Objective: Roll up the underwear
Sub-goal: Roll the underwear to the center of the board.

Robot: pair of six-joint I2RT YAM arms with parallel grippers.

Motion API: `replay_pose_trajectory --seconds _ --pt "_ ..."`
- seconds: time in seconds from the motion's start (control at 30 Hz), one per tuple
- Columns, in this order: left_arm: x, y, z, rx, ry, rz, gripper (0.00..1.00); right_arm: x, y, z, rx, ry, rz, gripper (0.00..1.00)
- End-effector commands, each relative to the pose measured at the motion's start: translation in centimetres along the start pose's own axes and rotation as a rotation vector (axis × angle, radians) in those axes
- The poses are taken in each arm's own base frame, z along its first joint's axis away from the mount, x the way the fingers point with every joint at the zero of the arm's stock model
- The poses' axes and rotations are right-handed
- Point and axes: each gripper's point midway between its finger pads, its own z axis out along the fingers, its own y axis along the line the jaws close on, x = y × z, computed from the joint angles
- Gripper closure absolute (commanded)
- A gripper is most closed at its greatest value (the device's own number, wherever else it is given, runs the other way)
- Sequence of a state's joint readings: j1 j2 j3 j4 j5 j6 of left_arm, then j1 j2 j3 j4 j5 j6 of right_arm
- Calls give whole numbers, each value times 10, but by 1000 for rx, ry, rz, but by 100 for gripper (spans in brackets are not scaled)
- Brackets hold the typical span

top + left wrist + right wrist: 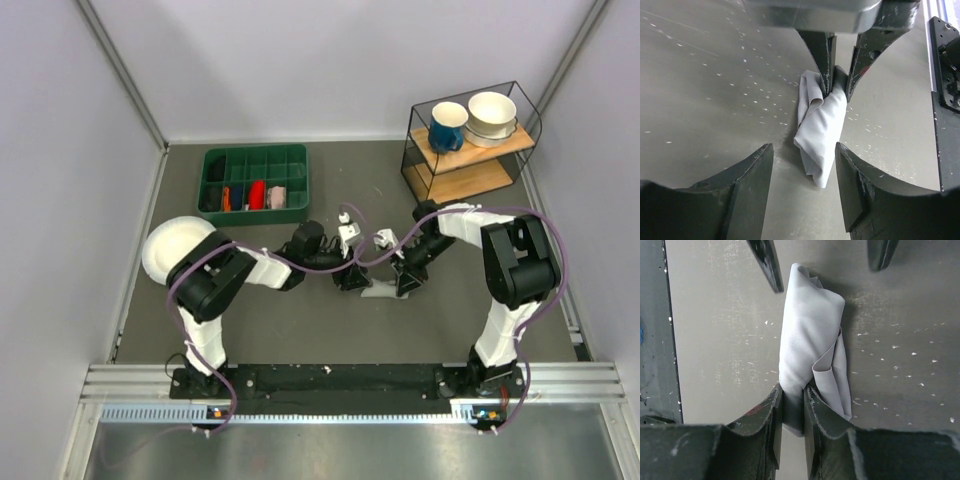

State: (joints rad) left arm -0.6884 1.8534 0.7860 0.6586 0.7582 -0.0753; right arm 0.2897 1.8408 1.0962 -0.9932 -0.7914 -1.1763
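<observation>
The underwear (381, 291) lies in a loose roll on the tabletop (300, 330), at 5 o'clock from the green tray (254, 182). In the top view its long axis runs 9 to 3 o'clock. Your right fingers (822, 415) are clamped on the 3 o'clock end. Your left fingers (752, 175) stand spread wide and empty at the 9 o'clock end, with the roll pointing straight between them. Both arms are equally near.

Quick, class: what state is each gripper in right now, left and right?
Left gripper: open, fingers either side of the underwear, not gripping it.
Right gripper: closed, pinching one end of the underwear.
</observation>
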Motion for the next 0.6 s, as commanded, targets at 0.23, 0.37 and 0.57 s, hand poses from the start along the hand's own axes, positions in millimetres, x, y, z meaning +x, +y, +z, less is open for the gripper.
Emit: replay_pose_trajectory --seconds 0.23,0.37,0.57 --pt "-2 -42 46 276 -60 -50 30 2 1 -2 -14 7 75 81" --pt "17 -41 60 280 17 -106 1 2 0 -3 -10 7 70 81" --pt "47 -39 65 243 104 -150 12 2 1 -3 -9 7 71 81"
